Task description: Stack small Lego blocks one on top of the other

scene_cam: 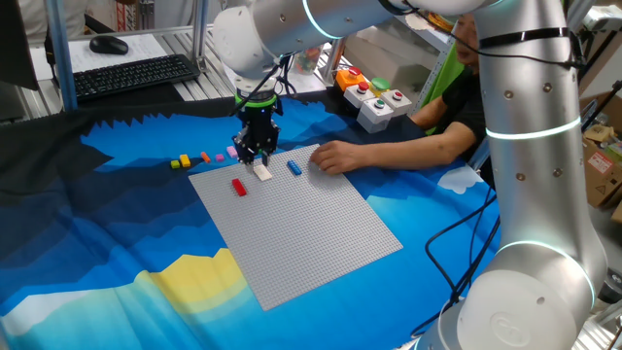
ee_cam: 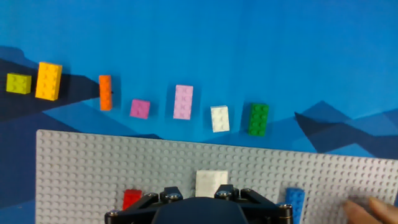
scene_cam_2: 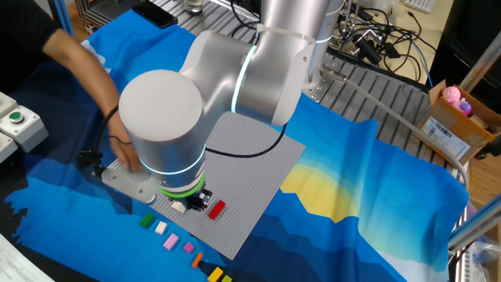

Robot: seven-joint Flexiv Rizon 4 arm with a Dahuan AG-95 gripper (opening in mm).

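Note:
My gripper [scene_cam: 258,154] hangs low over the far part of the grey baseplate [scene_cam: 301,233], right over a white block [scene_cam: 262,172] that lies on the plate. In the hand view that white block [ee_cam: 211,180] shows just beyond the gripper [ee_cam: 198,198], whose fingertips are hidden. A red block [ee_cam: 131,199] lies on the plate to its left and a blue block [ee_cam: 294,202] to its right. Off the plate, on the blue cloth, lies a row: lime [ee_cam: 18,83], yellow [ee_cam: 49,81], orange [ee_cam: 105,92], small pink [ee_cam: 140,109], pink [ee_cam: 183,102], white [ee_cam: 219,118], green [ee_cam: 258,119].
A person's hand [scene_cam: 335,156] rests on the plate's far right corner, near the blue block [scene_cam: 293,167]. A button box [scene_cam: 374,102] and a keyboard [scene_cam: 131,76] stand behind the cloth. My own arm [scene_cam_2: 164,133] covers much of the plate in the other fixed view.

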